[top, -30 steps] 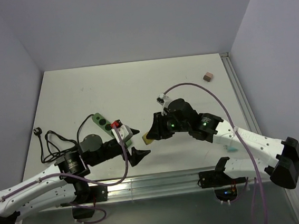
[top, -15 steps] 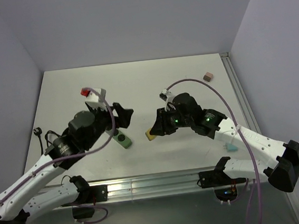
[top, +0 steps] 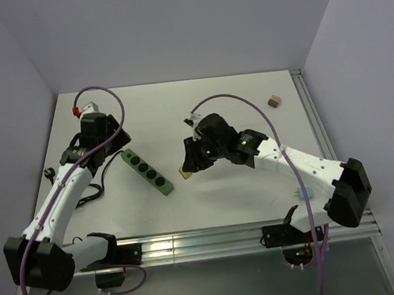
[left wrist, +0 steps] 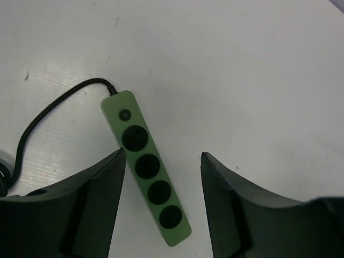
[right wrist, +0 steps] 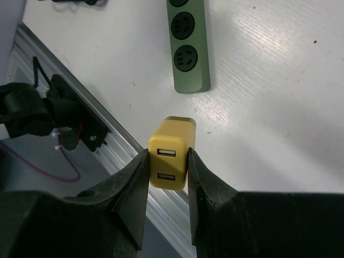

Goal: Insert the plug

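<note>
A green power strip (top: 147, 171) with several round sockets lies on the white table, its black cable running off to the left. In the left wrist view the strip (left wrist: 145, 163) lies below my open, empty left gripper (left wrist: 163, 156), which hovers above its cable end (top: 113, 143). My right gripper (top: 187, 168) is shut on a yellow USB charger plug (right wrist: 170, 156) and holds it above the table, just right of the strip's free end (right wrist: 189, 54). The plug's two USB ports face the wrist camera.
The strip's black cable (top: 82, 190) is coiled at the table's left edge. A small brown block (top: 273, 101) sits at the far right. A metal rail (top: 206, 241) runs along the near edge. A small teal thing (top: 303, 194) lies near the right arm.
My left arm has swung down and back from beside the strip's near end to its far, cable end. My right gripper with the plug has shifted slightly left toward the strip.
</note>
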`<state>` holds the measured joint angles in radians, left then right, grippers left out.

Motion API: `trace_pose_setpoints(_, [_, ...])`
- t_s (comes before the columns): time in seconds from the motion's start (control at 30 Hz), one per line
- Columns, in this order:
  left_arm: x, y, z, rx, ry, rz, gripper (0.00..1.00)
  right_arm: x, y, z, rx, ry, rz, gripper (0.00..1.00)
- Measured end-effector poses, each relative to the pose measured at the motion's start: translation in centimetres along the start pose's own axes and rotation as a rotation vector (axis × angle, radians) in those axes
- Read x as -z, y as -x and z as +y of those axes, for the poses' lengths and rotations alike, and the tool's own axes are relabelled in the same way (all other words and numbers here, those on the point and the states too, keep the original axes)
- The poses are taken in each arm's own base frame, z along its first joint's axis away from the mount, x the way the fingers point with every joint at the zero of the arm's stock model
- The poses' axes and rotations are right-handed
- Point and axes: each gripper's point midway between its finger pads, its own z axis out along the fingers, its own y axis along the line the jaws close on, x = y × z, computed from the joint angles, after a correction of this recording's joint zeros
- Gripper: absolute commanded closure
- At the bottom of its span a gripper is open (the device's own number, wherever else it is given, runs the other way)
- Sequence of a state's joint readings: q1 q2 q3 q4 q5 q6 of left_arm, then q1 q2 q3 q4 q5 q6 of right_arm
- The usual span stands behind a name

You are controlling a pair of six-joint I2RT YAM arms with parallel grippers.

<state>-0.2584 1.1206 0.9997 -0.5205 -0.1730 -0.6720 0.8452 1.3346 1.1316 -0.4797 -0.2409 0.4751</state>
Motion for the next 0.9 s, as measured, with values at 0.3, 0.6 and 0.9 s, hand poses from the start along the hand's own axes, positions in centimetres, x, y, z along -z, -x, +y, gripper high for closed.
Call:
trace_pose_setpoints(0.3, [-5.9, 0.5, 6.9, 0.183, 0.228, 0.072, 0.99, -6.4, 0.6, 1.8, 0.164, -0.07, 0.105, 1.0])
trace_pose_setpoints(0.6, [-10.9, -1.6, 9.4, 0.211, 0.295, 0.182, 1.0, -10.6, 0.3, 1.6, 0.26, -0.121, 0.195, 1.0])
trace_pose_setpoints(0.9, [-14.9, -1.7, 9.1, 0.188, 0.287, 0.233, 1.0, -13.9, 1.6, 1.6, 0.337, -0.17, 0.218, 1.0])
